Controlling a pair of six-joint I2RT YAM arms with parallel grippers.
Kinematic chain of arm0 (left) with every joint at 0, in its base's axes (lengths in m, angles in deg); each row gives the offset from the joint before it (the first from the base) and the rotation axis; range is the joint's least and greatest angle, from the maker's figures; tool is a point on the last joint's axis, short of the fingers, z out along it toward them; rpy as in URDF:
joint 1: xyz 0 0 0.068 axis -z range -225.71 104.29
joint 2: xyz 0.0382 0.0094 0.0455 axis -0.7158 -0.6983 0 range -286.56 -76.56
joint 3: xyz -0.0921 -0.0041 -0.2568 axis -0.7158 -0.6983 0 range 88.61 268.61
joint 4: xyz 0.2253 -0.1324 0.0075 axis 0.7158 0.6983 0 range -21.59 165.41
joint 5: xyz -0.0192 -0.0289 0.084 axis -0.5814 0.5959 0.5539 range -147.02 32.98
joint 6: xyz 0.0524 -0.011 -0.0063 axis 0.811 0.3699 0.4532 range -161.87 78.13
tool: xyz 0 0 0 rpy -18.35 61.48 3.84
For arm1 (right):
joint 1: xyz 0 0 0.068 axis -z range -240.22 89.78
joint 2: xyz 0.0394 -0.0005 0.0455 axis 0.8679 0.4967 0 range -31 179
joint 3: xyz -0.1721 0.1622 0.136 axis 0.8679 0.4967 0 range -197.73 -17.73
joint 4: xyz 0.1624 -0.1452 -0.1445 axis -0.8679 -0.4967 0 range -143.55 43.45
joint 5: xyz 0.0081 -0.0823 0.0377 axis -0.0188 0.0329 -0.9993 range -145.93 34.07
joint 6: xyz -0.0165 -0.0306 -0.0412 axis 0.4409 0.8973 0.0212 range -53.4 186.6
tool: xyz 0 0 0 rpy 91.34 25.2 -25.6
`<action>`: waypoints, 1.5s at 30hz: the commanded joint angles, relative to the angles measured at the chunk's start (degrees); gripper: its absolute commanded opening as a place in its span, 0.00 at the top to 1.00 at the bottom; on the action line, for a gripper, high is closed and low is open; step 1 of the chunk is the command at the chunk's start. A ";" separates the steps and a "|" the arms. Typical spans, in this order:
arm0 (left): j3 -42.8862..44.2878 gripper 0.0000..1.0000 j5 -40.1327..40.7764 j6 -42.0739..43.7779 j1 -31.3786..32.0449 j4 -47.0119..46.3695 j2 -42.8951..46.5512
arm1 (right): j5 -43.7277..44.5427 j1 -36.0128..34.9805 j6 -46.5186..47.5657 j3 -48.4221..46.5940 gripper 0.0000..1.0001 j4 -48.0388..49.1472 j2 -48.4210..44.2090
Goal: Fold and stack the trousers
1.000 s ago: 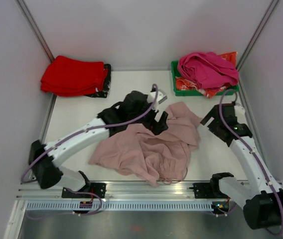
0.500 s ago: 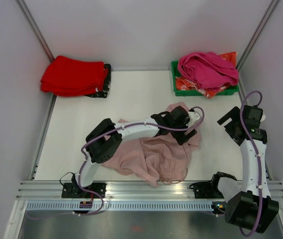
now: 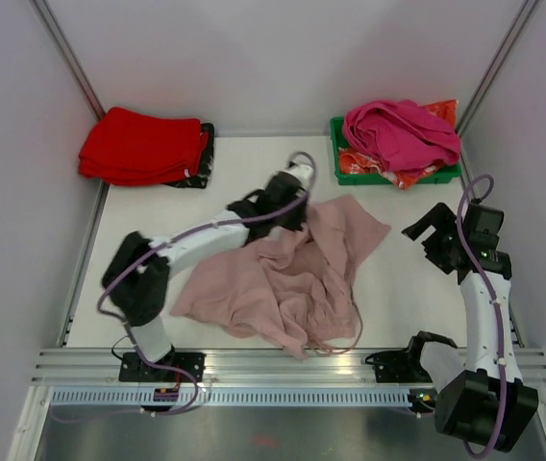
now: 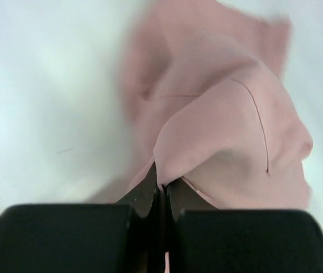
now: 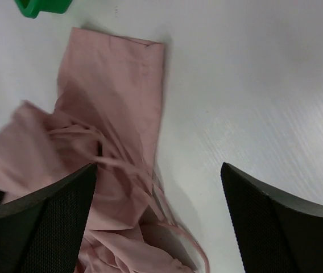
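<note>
The pale dusty-pink trousers of soft thin fabric (image 3: 273,283) are lying rumpled mid-way across the white table (image 3: 158,216), a thin cord (image 3: 355,322) looping nearward. The left gripper (image 4: 162,190) is pinching a smooth fold, plain only from its wrist. The right gripper (image 5: 158,168) is hanging spread wide over a flat leg end.

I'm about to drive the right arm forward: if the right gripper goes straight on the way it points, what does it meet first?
Probably the trousers: the open right gripper points down at their leg edge, with bare table just beside it. Nothing stands in between, though depth is unclear.
</note>
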 commanded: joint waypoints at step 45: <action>-16.08 0.04 -6.79 18.64 -26.94 7.73 33.98 | 9.36 -47.05 -6.27 -2.89 0.70 35.34 41.60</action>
